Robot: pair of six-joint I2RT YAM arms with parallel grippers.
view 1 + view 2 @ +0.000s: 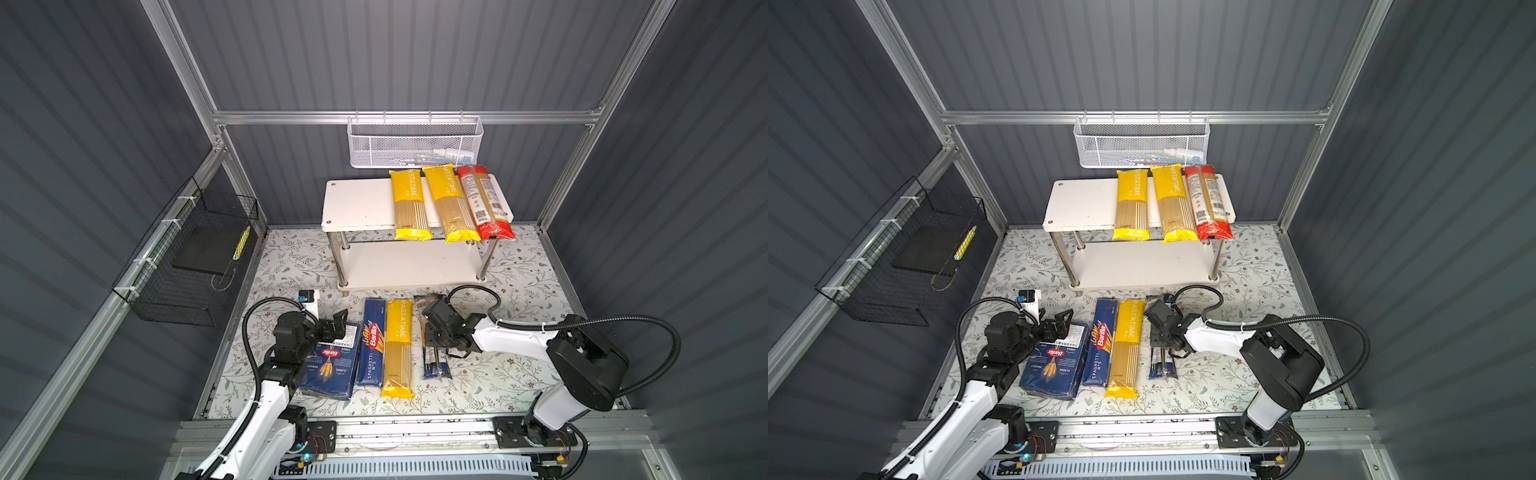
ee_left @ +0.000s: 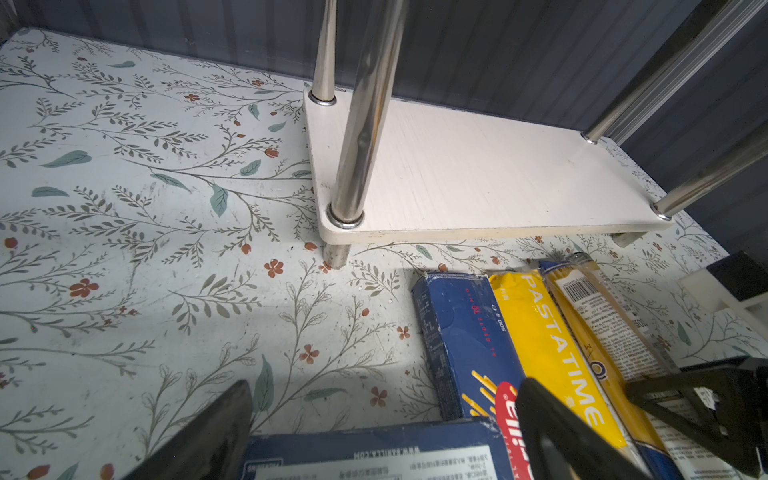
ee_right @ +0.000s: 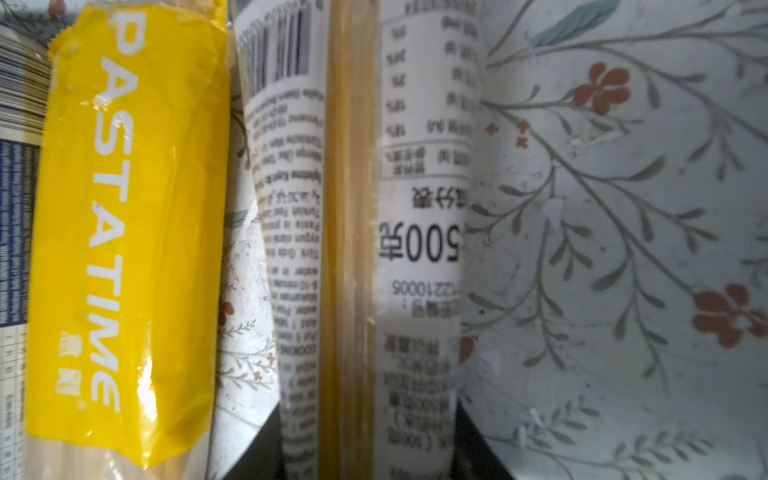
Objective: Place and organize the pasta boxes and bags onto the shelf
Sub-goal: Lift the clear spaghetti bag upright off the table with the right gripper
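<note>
"500"-labelled bag (image 3: 365, 249) clamped by right gripper (image 3: 370, 457), PASTATIME bag (image 3: 124, 249) alongside; left gripper (image 2: 384, 411) wide over Barilla box (image 2: 365, 442)

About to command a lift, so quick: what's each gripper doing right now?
Left gripper: open, empty, over the wide Barilla box.
Right gripper: jaws closed on the navy-ended spaghetti bag.

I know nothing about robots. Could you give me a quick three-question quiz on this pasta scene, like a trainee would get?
1. How many pasta bags lie on top of the shelf?
2. True or false: the shelf's lower board holds a box.
3. The right end effector straddles which pack? A) yellow PASTATIME bag B) navy-ended bag C) wide Barilla box
Key: 1) three 2) false, it is bare 3) B
</note>
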